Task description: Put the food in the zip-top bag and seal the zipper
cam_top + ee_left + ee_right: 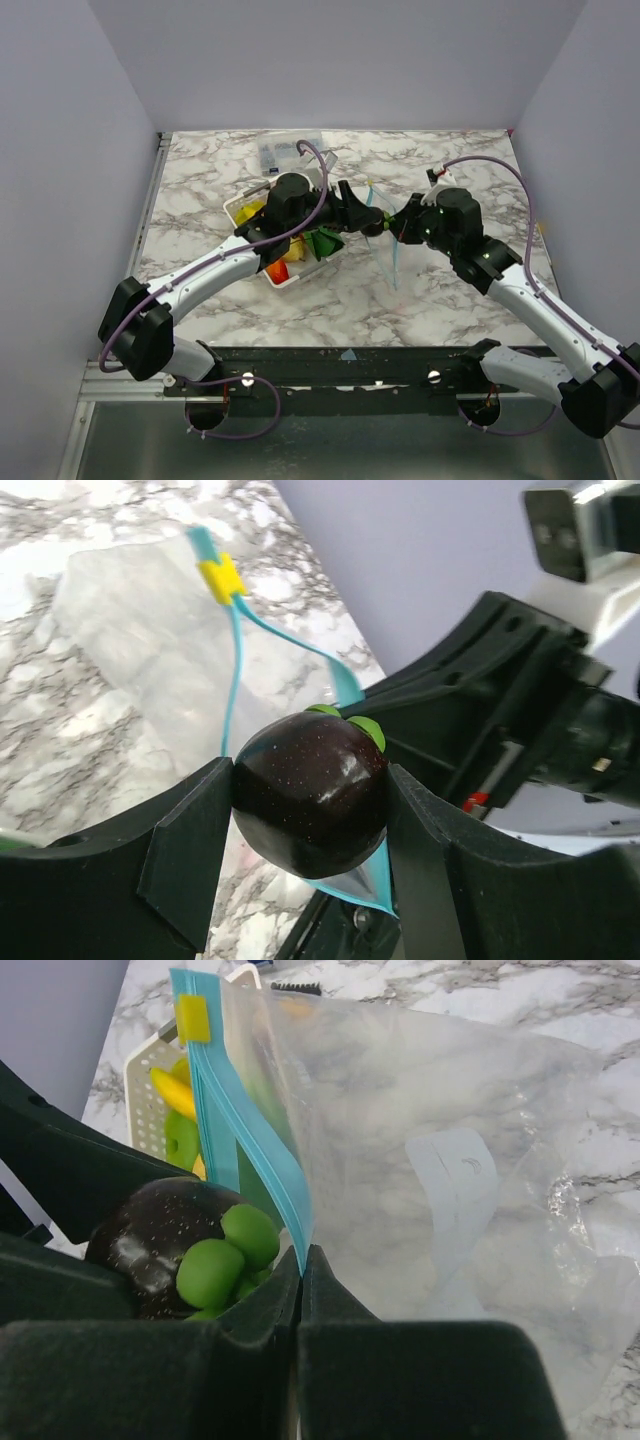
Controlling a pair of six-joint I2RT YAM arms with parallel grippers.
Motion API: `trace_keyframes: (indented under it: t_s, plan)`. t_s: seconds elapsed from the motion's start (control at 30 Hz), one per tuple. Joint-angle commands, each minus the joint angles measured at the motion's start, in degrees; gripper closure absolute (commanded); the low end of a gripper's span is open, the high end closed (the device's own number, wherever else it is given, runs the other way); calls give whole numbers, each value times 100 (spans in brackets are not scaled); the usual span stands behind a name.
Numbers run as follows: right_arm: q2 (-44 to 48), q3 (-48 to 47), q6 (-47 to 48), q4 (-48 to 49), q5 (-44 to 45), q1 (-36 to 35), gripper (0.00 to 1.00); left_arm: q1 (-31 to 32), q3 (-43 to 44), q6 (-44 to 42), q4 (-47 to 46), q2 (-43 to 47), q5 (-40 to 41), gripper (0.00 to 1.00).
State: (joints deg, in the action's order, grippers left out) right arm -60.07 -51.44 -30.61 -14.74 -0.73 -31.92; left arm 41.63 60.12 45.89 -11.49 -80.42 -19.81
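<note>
The left gripper [310, 825] is clamping one dark purple fruit [305, 780] with green leaves between its two fingers, right at the mouth of the one clear bag [430, 1160], above the middle of the tabletop [430, 310]. The right gripper [301, 1290] is pinching the bag's blue zipper [240, 1130], its jaws together on it. One white tray [288, 281], left of centre, is holding more food [172, 1088], too hidden to count.

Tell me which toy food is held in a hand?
The glossy dark purple round fruit, in the left hand; the rest lie in the white tray.
</note>
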Motion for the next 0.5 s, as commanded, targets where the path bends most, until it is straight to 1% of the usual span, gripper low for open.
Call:
trace_keyframes:
  t_s: [0.0,0.17,0.3,0.4,0.47]
  plan:
    - [211,-271,-211,124,-49,-26,99,31,6,-315,531,-78,591,92]
    - [288,-241,-265,249,9,-33,99,34,10,-480,847,-22,780,92]
    - [344,-168,-292,323,52,-29,99,57,202,-631,1391,-42,964,92]
    - [390,-112,-288,357,53,-27,99,60,191,-695,1490,-34,1009,92]
    - [400,-109,-288,362,223,-26,99,71,271,-708,1638,-62,990,92]
